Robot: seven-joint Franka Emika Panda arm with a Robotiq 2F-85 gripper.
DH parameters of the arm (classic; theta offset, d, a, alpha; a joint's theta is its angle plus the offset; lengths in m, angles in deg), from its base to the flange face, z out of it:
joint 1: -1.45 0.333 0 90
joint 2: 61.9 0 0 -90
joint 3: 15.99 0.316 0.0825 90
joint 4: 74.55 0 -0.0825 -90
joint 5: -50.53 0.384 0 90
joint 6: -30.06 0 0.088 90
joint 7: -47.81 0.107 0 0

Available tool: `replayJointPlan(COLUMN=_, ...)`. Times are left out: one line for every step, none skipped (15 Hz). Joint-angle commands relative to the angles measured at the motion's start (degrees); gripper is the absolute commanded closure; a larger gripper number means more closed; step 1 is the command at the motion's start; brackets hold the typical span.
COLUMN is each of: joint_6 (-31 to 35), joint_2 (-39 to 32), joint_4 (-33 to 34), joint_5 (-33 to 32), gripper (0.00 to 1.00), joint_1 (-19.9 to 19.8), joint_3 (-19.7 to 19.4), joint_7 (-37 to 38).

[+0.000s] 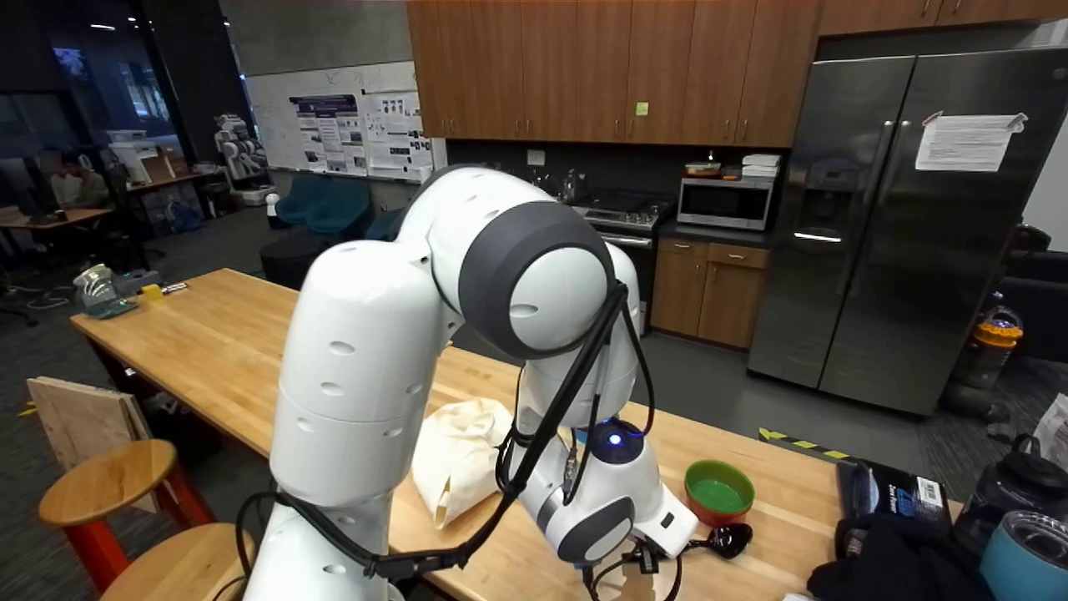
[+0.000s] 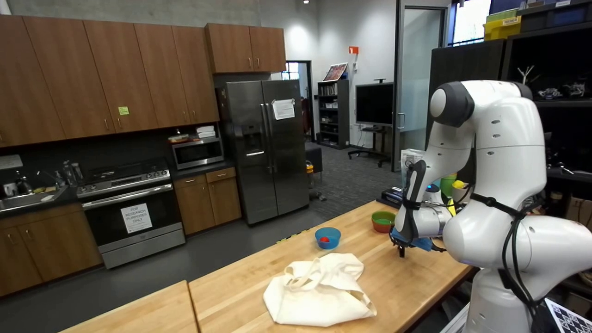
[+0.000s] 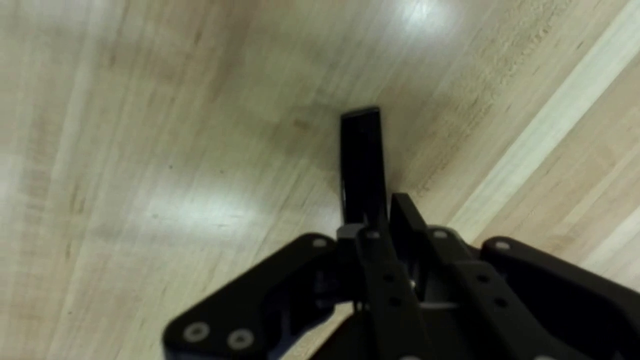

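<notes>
Because, presumably, the ladle handle mid-frame is slim, the tool is nearly closed; whether it is gripped cannot be told.

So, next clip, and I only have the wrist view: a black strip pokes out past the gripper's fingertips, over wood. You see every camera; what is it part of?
Observer: Most likely a black spoon: in an exterior view its rounded head shows close to a green bowl.
Reviewer: My picture has no bowls at all. Is there another?
Observer: Yes, a blue bowl in an exterior view, with a red thing inside; too small to say what.
Reviewer: Got it. Any fabric around?
Observer: A cream bag, lying crumpled on the table, in both exterior views.
</notes>
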Motion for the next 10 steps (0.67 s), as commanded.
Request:
replayJointPlan(joint_6=0.0, joint_2=-1.9, joint_4=0.0, joint_5=1.0, gripper=0.61, joint_1=0.3, joint_3=-0.4, joint_7=-0.9)
replayJointPlan(joint_6=0.0, joint_2=-1.9, joint_4=0.1, joint_5=0.9, gripper=0.57, joint_1=0.2, joint_3=0.1, joint_7=-0.5)
replayJointPlan(joint_6=0.0, joint_2=-0.8, joint_4=-1.1, joint_5=0.6, gripper=0.52, joint_1=-0.3, joint_3=0.8, joint_7=0.2)
replayJointPlan(joint_6=0.0, joint_2=-1.2, joint_4=-0.7, joint_5=-0.5, gripper=0.47, joint_1=-0.8, joint_3=1.0, joint_7=0.3)
replayJointPlan(joint_6=0.0, joint_2=-1.4, joint_4=-0.4, joint_5=-0.6, gripper=0.41, joint_1=-0.7, joint_3=0.9, joint_7=-0.1)
replayJointPlan(joint_6=0.0, joint_2=-1.0, joint_4=-0.9, joint_5=-0.8, gripper=0.34, joint_1=-0.8, joint_3=1.1, joint_7=-0.1)
replayJointPlan(joint_6=0.0, joint_2=-1.6, joint_4=-0.3, joint_5=0.5, gripper=0.28, joint_1=0.2, joint_3=0.6, joint_7=-0.7)
replayJointPlan(joint_6=0.0, joint_2=-2.1, joint_4=0.1, joint_5=0.5, gripper=0.20, joint_1=0.5, joint_3=0.5, joint_7=-1.0)
replayJointPlan(joint_6=0.0, joint_2=-1.8, joint_4=0.0, joint_5=1.0, gripper=0.14, joint_1=1.2, joint_3=-0.2, joint_7=-1.5)
replayJointPlan(joint_6=0.0, joint_2=-1.6, joint_4=-0.1, joint_5=1.4, gripper=0.08, joint_1=1.8, joint_3=-0.6, joint_7=-1.9)
